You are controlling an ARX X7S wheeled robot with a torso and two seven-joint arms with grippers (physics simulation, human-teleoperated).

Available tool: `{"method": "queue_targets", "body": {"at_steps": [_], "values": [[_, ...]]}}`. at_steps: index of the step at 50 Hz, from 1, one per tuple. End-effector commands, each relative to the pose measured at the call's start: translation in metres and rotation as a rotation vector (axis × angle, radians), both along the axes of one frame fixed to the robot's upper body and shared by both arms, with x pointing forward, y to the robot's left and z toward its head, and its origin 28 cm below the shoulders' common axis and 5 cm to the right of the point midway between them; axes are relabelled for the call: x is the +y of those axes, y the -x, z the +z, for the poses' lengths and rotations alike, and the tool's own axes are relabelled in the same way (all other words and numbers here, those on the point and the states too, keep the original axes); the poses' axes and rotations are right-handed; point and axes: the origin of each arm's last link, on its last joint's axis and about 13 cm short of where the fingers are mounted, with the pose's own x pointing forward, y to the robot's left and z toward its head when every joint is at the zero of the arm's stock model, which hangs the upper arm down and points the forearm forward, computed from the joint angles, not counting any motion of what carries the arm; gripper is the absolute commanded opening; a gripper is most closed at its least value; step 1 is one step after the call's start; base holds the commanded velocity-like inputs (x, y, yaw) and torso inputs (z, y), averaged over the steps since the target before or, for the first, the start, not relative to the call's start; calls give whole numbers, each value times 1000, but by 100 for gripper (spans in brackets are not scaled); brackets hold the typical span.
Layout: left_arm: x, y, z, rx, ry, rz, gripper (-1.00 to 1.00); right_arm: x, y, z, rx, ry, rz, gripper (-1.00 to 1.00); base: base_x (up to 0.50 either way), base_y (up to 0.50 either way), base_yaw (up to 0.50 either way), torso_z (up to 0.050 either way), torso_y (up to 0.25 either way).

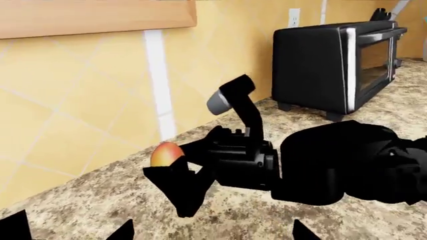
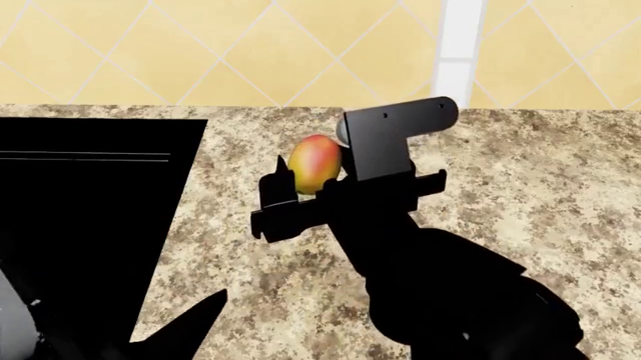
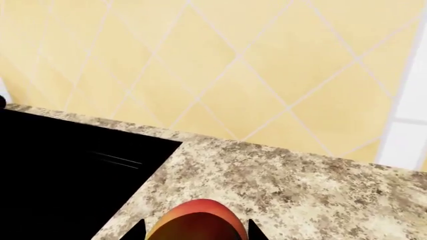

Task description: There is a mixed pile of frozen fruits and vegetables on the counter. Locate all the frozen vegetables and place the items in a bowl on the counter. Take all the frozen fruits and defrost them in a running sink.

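A red-and-yellow mango (image 2: pixel 314 161) sits between the fingers of my right gripper (image 2: pixel 297 191), which is shut on it and holds it over the speckled counter (image 2: pixel 521 180), just right of the black sink opening (image 2: pixel 90 225). In the right wrist view the mango (image 3: pixel 197 222) fills the gap between the fingertips (image 3: pixel 137 231). The left wrist view shows the mango (image 1: pixel 165 154) and the right gripper (image 1: pixel 179 187) from the side. My left gripper (image 1: pixel 215 235) is open and empty, low over the counter. No bowl or other produce is in view.
A black toaster oven (image 1: pixel 340 65) stands on the counter by the tiled wall, with an outlet (image 1: pixel 293 17) above it. A wooden cabinet (image 1: pixel 93 15) hangs overhead. The sink edge (image 3: pixel 143 175) runs close beside the mango.
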Motion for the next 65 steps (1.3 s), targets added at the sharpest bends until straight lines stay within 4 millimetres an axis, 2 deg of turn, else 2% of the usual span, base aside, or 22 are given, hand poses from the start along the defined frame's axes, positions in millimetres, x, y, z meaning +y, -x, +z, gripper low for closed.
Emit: {"method": "queue_targets", "body": {"at_steps": [1,7,11,12,15,18,20,26,29,40,59,65], "values": [[17,27,20,58,-133,-132,100,-1,-3,4,-17,26,8,-100,0,0,0,0,0],[18,26,40,94,-184,-135,100,-11,-11,21,-93,75,-44,-100,0,0,0,0,0],[23,21,52,128,-208,-131,100,-10,-9,20,-90,80,-40,-100,0,0,0,0,0],[21,12,56,142,-215,-111,100,-9,-9,19,-87,78,-37,-100,0,0,0,0,0],[18,1,56,186,-289,-115,100,-8,-9,18,-79,72,-26,-100,0,0,0,0,0],[15,-3,60,199,-351,-135,100,-8,-9,19,-80,74,-23,-100,0,0,0,0,0],[14,2,69,199,-389,-171,100,-9,-10,21,-79,75,-24,-100,0,0,0,0,0],[9,8,70,245,-445,-211,100,-10,-10,16,-67,71,-27,-100,0,0,0,0,2],[7,19,73,245,-459,-281,100,-9,-10,16,-62,74,-22,-100,0,0,0,0,0],[-2,34,49,312,-455,-354,100,-7,-12,10,-37,80,-11,-100,0,0,0,0,0],[-9,43,28,386,-463,-392,100,-10,-11,6,-21,81,-11,-100,0,0,0,0,0],[-4,45,23,419,-507,-369,100,-10,-11,7,-19,80,-11,-100,0,0,0,0,2]]}}
